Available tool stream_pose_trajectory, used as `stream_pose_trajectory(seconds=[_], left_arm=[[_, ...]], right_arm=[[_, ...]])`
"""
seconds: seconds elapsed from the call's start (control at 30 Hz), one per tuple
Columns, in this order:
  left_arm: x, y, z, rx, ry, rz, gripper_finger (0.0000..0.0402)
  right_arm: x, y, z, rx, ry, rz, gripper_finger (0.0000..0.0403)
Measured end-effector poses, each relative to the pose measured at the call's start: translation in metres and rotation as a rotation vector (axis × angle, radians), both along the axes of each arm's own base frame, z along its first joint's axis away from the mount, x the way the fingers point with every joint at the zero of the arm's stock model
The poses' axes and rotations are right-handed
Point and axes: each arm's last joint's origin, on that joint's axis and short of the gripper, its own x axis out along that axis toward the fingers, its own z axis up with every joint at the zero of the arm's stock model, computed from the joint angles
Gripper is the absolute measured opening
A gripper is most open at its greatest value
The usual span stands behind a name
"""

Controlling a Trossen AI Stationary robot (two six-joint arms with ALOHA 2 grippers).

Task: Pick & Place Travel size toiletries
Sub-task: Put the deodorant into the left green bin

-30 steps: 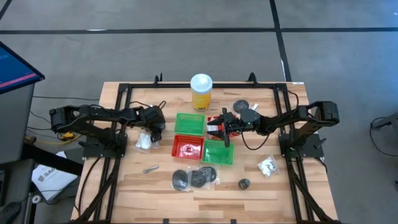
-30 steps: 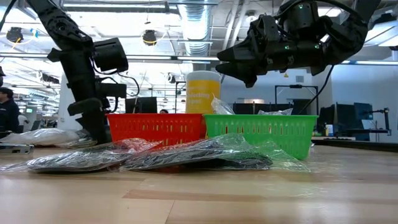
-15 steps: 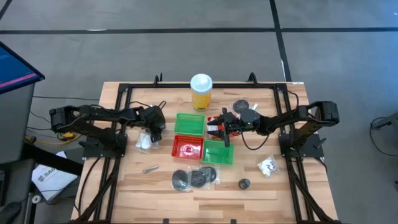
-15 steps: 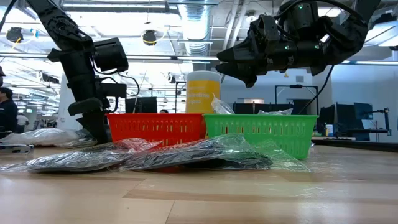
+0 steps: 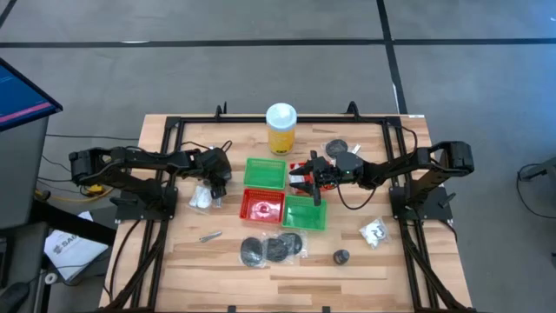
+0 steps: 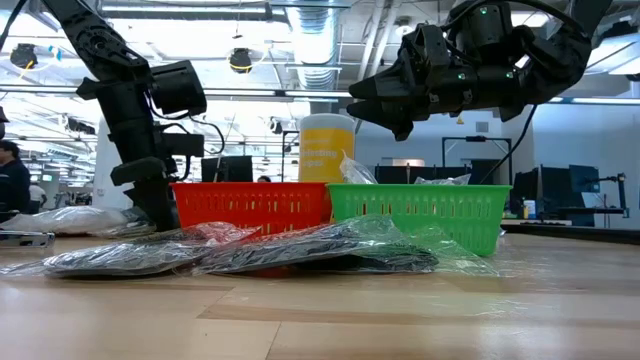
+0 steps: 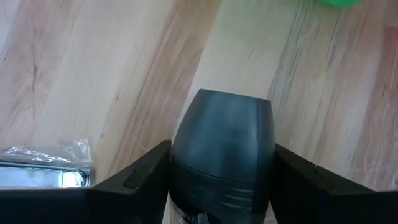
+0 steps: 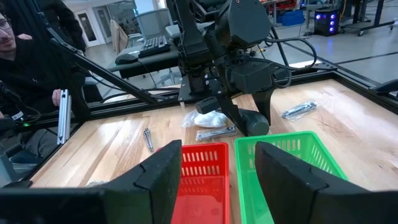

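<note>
A wooden desk (image 5: pixel 174 252) stands on grey floor; the left claw (image 5: pixel 219 185) is low beside a white packet (image 5: pixel 201 197), clamped on a dark round-topped item (image 7: pixel 222 146), probably to carry it to a basket; black discs (image 5: pixel 272 249) lie near the front; the right claw (image 5: pixel 300 181) hovers over a red basket (image 5: pixel 305 213), fingers apart, empty.

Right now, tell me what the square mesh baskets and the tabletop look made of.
The red square mesh basket and green square mesh basket look like glossy moulded plastic, given their thin uniform lattice walls. The pale wooden tabletop shows grain and plank seams, probably sealed butcher block.
</note>
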Motion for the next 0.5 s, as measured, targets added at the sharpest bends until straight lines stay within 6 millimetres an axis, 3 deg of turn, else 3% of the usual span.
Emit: stream_pose_trajectory(seconds=[0.23,0.5], left_arm=[[0.000,-0.001,0.006,0.005,-0.041,0.013,0.0207],[-0.007,-0.007,0.035,0.003,-0.228,0.019,0.0206]], right_arm=[[0.000,0.000,0.000,0.000,0.000,0.000,0.0189],[0.000,0.000,0.000,-0.001,0.000,0.000,0.0185]])
